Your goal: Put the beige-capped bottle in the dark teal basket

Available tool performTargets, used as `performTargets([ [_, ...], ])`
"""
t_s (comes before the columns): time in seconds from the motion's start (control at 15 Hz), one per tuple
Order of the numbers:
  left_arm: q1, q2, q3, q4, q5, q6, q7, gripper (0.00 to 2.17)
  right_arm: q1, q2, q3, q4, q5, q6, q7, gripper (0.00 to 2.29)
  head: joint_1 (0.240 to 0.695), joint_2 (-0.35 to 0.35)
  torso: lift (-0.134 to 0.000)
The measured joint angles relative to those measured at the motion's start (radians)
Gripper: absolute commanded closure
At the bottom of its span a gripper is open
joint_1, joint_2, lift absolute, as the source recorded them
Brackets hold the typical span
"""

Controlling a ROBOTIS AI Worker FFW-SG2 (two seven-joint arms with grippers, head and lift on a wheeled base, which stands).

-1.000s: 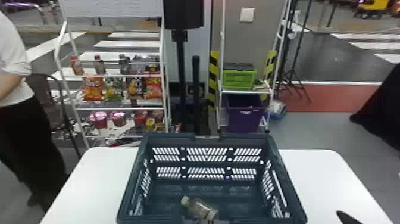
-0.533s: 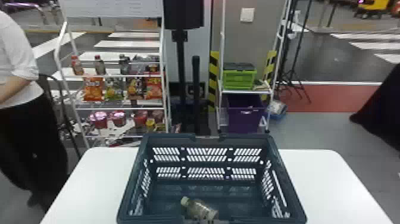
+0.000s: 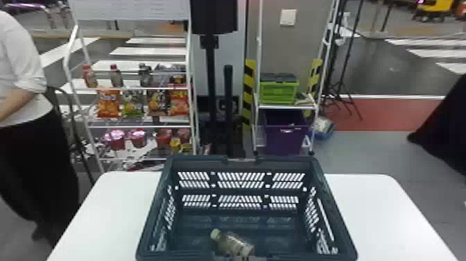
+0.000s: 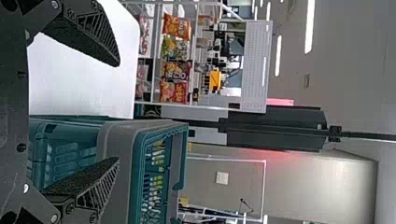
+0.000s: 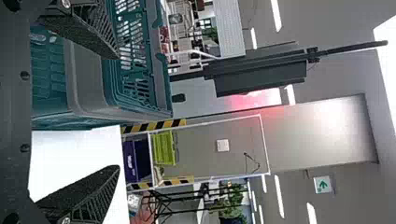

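The left gripper, two flat black fingers (image 4: 118,111), is spread and empty; the right gripper, of the same black make (image 5: 117,112), is also released, presumably because the placing is finished. The clear plastic bottle with beige cap (image 3: 231,243) lies on its side inside the dark teal plastic basket with slotted walls (image 3: 284,160), at the lower centre of the head view; these walls should keep it from rolling off the white table (image 3: 381,215). Compared with one second ago, the bottle rests unchanged, while the right arm's dark tip has withdrawn past the lower right edge.
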Motion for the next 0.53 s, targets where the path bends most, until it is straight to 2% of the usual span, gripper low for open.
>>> performTargets([
  [0.53, 0.002, 0.000, -0.002, -0.003, -0.003, 0.000, 0.000, 0.17, 0.004, 0.001, -0.003, 0.010, 0.004, 0.000, 0.000, 0.05, 0.499, 0.000, 0.000],
])
